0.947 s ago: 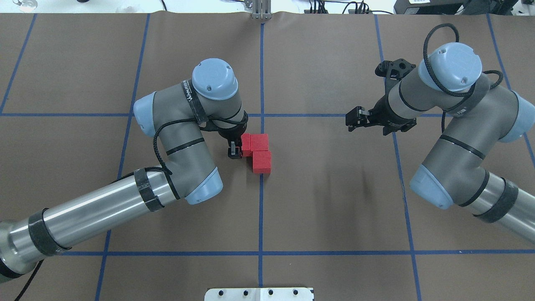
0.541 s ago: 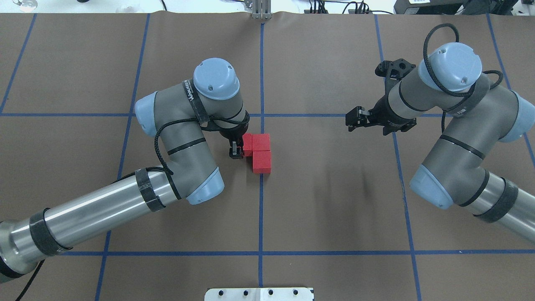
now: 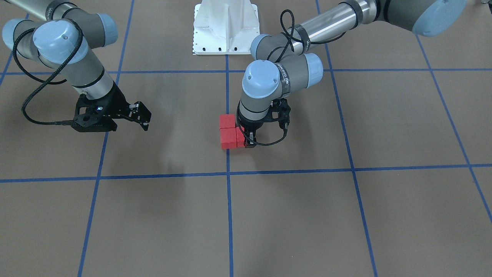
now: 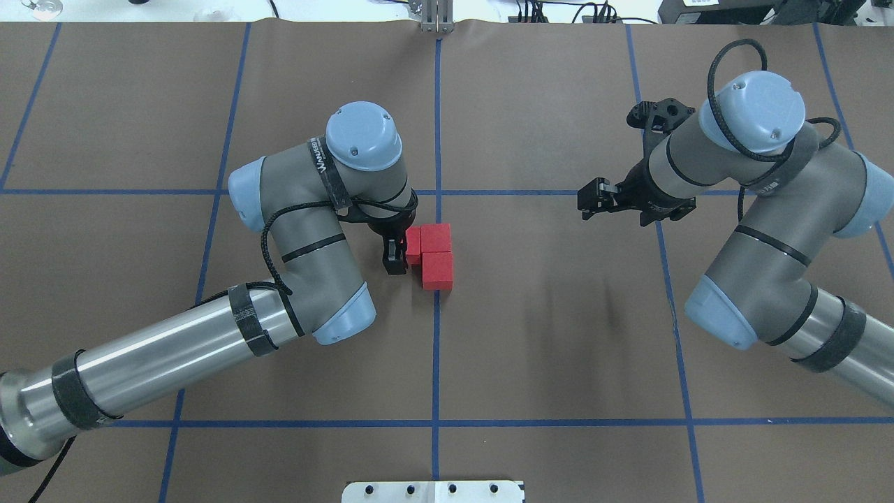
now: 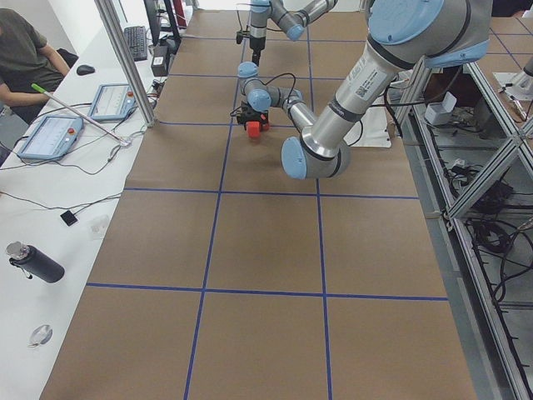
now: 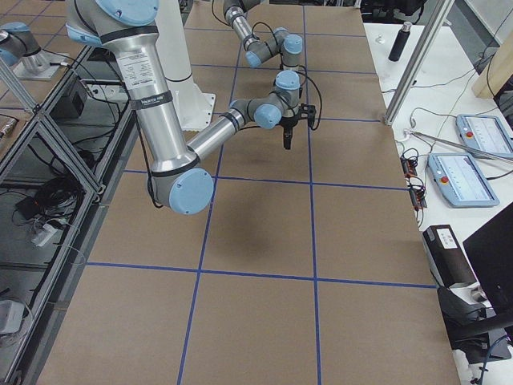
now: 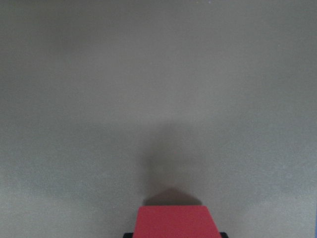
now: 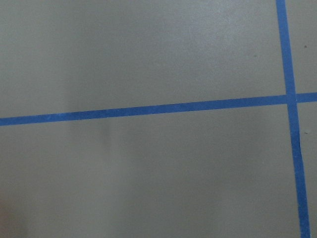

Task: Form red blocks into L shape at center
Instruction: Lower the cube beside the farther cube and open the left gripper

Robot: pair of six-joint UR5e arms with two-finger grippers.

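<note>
Releasing the leftmost of the red blocks (image 4: 431, 255), the left gripper (image 4: 396, 257) sits just left of the frame's middle in the overhead view, its jaws opening from that cube's sides; the left wrist view shows a red face at the bottom edge between dark finger tips. Three red blocks can be counted: two side by side and a third below the right-hand one, all touching, already reading as an L against the middle vertical blue line (image 4: 436, 349). They look like light, rigid cubes with plain matte faces, unlikely to slip or crush; opposite flat sides are the natural place to pinch, though a nudge would easily shift the neighbours. The right gripper (image 4: 588, 202) hangs in the right half, well apart from them, holding nothing, jaws fully open.
</note>
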